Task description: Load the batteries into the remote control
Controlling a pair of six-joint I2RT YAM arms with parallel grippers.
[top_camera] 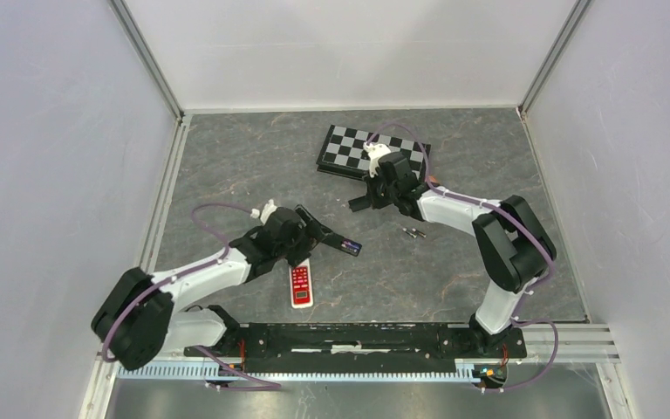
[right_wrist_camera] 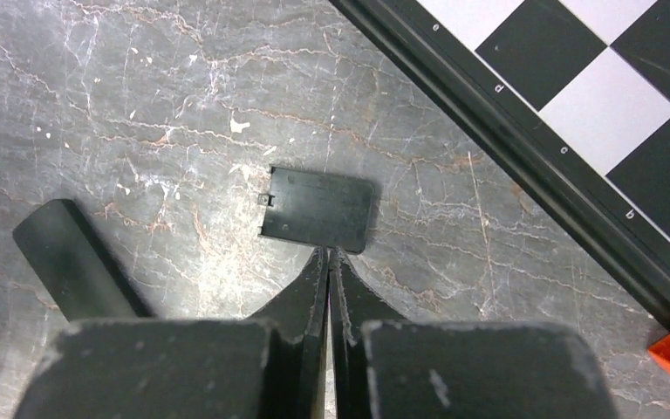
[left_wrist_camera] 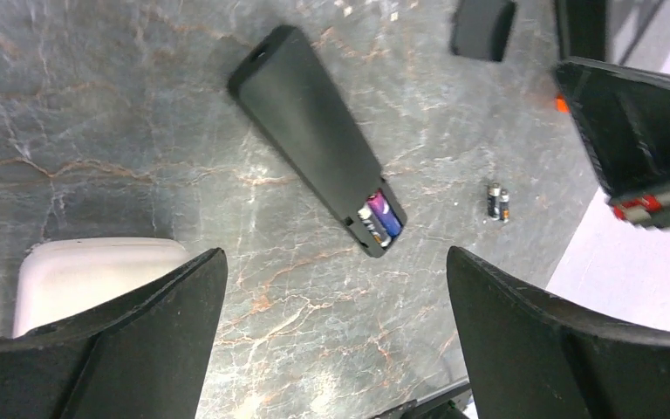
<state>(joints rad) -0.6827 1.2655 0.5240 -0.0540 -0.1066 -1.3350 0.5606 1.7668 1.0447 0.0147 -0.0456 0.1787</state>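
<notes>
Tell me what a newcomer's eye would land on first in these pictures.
The black-and-white chessboard at the far side of the table stands out most. Mid-table lies the black remote, back up, its compartment open with batteries inside, and two loose cells lie a little apart from it. A small red remote lies nearer the front edge.

Even overhead light, soft shadows; wrist views perhaps slightly blurred.
</notes>
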